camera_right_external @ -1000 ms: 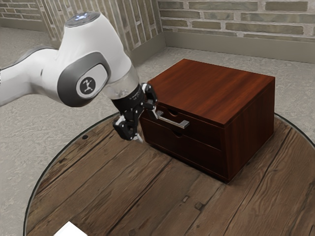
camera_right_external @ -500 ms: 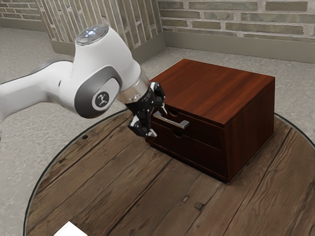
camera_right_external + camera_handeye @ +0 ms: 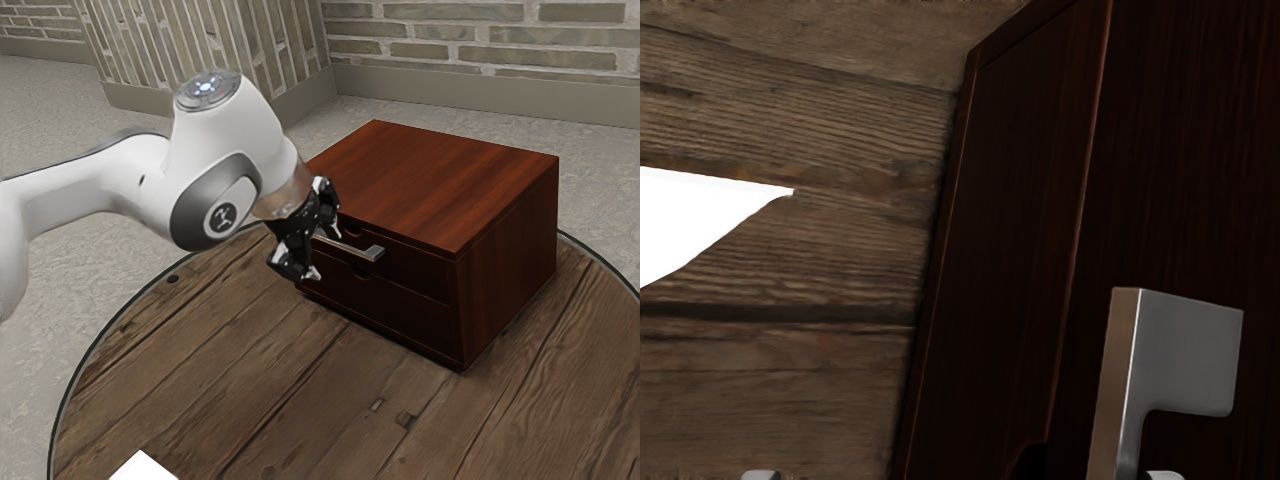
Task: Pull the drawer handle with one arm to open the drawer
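A dark wooden cabinet [image 3: 430,180] with two drawers stands on the round wooden table [image 3: 250,380]. The top drawer [image 3: 410,262] sits flush with the cabinet front and carries a silver bar handle [image 3: 362,249]. My black gripper [image 3: 321,240] is at the end of that handle nearer the exterior view's left, its fingers spread above and below the bar. In the wrist view the handle's bent end [image 3: 1170,360] stands close in front of the hand against the dark drawer front [image 3: 1020,250], and two fingertips peek in far apart, so the gripper is open.
The lower drawer [image 3: 390,305] is shut below the top one. A white object [image 3: 145,468] lies at the table's near edge. A brick wall runs behind the cabinet, and open tabletop lies in front of it.
My arm has swung toward the exterior view's right, bringing the gripper from beside the cabinet's corner onto the handle's end. The drawer has not moved.
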`<state>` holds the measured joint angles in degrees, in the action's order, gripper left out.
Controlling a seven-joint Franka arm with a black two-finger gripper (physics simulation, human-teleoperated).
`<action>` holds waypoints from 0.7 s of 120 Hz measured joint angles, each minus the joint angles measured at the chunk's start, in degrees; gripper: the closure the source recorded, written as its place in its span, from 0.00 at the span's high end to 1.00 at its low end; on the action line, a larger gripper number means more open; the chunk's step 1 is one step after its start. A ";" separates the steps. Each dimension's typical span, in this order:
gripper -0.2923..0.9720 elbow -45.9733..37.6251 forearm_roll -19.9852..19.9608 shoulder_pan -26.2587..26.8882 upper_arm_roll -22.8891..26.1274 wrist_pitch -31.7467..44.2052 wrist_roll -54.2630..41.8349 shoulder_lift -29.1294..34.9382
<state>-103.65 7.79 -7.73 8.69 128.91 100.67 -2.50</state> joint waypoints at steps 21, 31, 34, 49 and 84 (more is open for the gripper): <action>0.56 1.77 0.23 -0.02 -0.04 0.32 -0.01 -1.57; 0.50 1.91 0.19 -0.02 -0.06 0.26 -0.04 -1.71; 0.48 1.92 0.19 -0.03 -0.04 0.24 -0.04 -1.73; 0.38 1.93 0.16 -0.05 -0.02 0.06 -0.02 -1.75; 0.30 1.69 -0.02 -0.11 -0.12 -1.37 0.18 -1.21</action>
<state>-101.96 7.77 -7.84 8.57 127.53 100.85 -3.71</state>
